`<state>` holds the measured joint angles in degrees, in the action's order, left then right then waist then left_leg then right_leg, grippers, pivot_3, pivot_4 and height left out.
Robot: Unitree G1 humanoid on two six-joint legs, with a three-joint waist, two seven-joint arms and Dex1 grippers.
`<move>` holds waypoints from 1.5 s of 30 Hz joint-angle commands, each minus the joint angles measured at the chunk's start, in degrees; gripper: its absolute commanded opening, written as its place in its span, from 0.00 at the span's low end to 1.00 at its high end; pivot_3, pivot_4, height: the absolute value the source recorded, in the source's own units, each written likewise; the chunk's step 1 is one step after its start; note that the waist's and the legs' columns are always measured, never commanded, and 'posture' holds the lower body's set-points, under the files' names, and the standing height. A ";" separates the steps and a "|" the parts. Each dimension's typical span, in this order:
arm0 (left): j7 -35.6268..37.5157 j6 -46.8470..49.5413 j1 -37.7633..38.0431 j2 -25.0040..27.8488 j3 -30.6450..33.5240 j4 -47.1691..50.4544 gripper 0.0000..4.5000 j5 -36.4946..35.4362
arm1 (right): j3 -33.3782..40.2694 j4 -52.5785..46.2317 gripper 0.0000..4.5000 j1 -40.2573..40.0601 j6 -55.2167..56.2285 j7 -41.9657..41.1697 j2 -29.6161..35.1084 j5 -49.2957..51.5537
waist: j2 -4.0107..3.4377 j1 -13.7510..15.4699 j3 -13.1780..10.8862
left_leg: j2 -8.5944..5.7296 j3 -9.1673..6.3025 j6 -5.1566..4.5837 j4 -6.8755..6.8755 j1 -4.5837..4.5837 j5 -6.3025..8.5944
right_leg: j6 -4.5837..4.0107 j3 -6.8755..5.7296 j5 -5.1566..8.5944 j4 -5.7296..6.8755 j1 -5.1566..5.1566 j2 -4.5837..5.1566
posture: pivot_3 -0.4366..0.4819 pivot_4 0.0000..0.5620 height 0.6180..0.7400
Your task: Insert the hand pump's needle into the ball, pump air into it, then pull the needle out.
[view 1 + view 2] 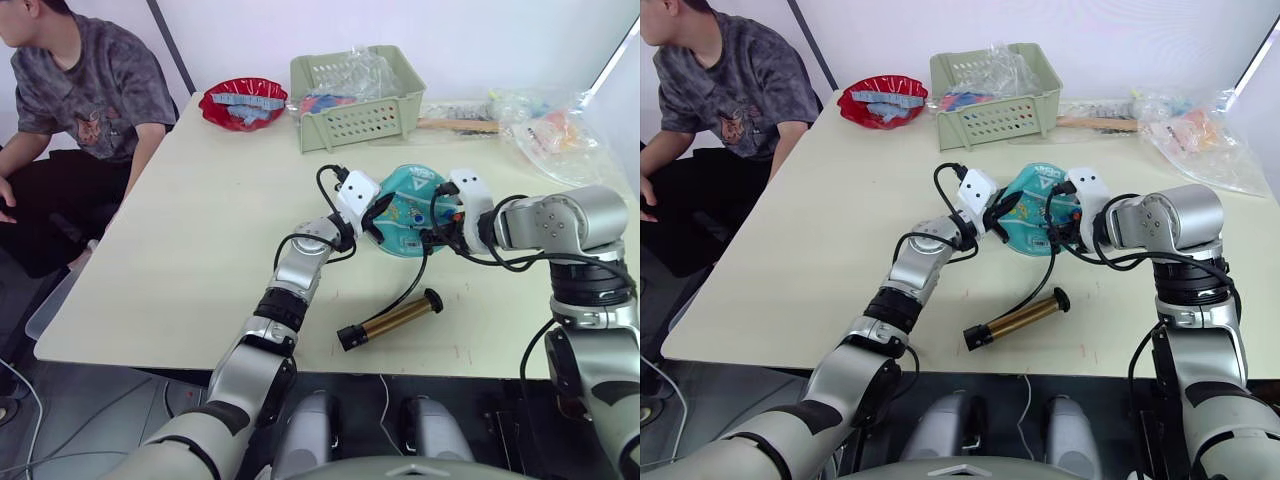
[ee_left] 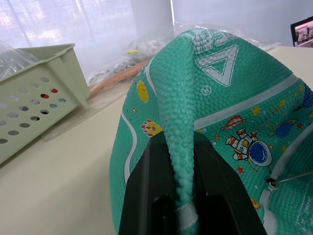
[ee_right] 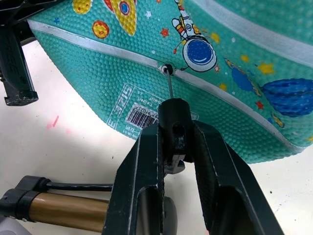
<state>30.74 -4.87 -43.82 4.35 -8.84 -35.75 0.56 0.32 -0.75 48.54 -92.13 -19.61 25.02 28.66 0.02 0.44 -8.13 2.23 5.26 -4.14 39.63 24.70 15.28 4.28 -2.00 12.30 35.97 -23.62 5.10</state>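
While a fold of the ball (image 2: 205,98) is pinched by the left gripper (image 2: 182,205), the needle (image 3: 169,83), clamped in the right gripper (image 3: 173,142), is pointed straight at the valve hole, perhaps already inside.

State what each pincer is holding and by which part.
The left pincer pinches a raised fold of the soft teal ball. The right pincer clamps the small black fitting behind the thin metal needle, whose tip sits at the ball's valve.
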 commanded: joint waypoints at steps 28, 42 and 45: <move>4.85 1.15 5.23 -3.47 -3.62 1.21 0.01 -0.25 | -12.03 21.33 0.07 17.59 -0.37 -0.79 -0.57 2.45 | 0.03 -1.13 0.22 | 0.05 -0.03 0.00 -0.07 -0.03 0.00 | -0.02 -0.01 0.00 -0.01 0.01 0.05 | 0.48 0.27 1.00; 4.31 4.35 5.80 -5.17 -1.89 0.08 0.01 -1.73 | -16.04 23.69 0.07 18.17 1.05 -3.89 -3.31 -1.70 | 0.17 -1.16 0.83 | 0.10 -0.05 0.00 -0.13 -0.07 0.01 | -0.03 -0.02 0.00 -0.02 0.02 0.08 | 0.48 0.27 1.00; 4.86 5.22 5.86 -5.50 -1.71 -0.25 0.01 -1.97 | -17.14 25.12 0.07 18.77 2.26 -4.86 -4.54 -2.90 | 0.22 -1.22 0.95 | 0.10 -0.06 0.00 -0.14 -0.08 0.01 | -0.03 -0.03 0.00 -0.02 0.02 0.08 | 0.48 0.27 1.00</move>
<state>30.84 -2.32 -40.14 2.26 -5.42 -33.22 -1.51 -15.72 23.86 66.69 -92.06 -23.76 23.00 25.93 0.24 -0.78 -7.18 2.32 5.21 -4.14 39.48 24.60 15.29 4.25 -2.03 12.31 35.94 -23.59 5.18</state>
